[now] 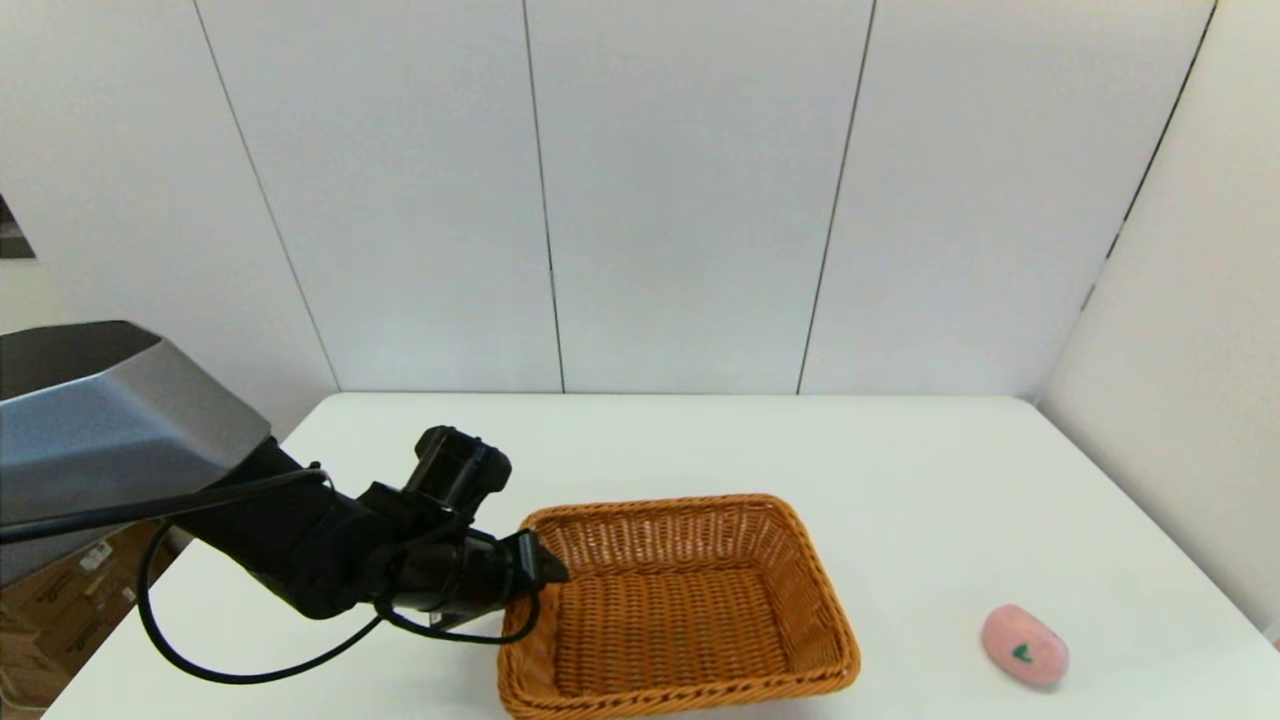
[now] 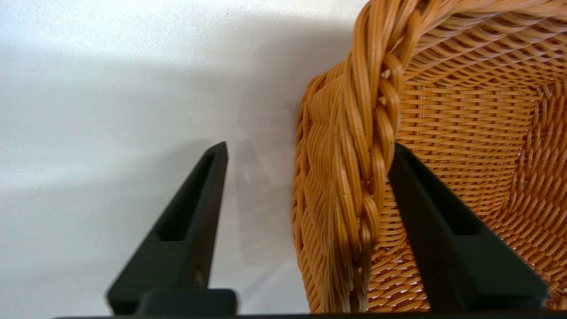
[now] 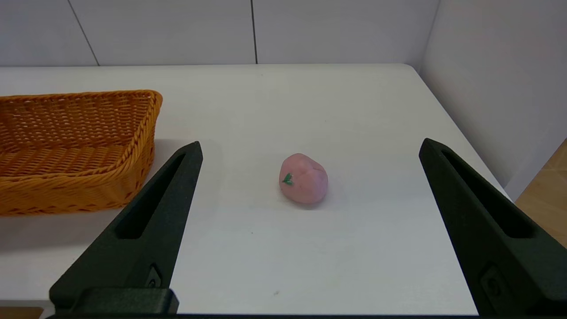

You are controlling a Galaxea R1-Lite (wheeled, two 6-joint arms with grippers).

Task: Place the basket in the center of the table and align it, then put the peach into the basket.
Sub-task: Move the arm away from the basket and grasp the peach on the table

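Legible text, labels, brands, numbers: none. Only mark noted: a tiny green leaf motif on the small pink rounded toy peach point(image 1: 1025, 646), not lettering.

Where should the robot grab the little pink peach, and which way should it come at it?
Probably from above, around its middle. The peach lies alone on the bare table, apart from the basket, so nothing blocks either side. The right gripper already faces it with fingers spread wider than the peach, so pinching its rounded sides looks easiest.
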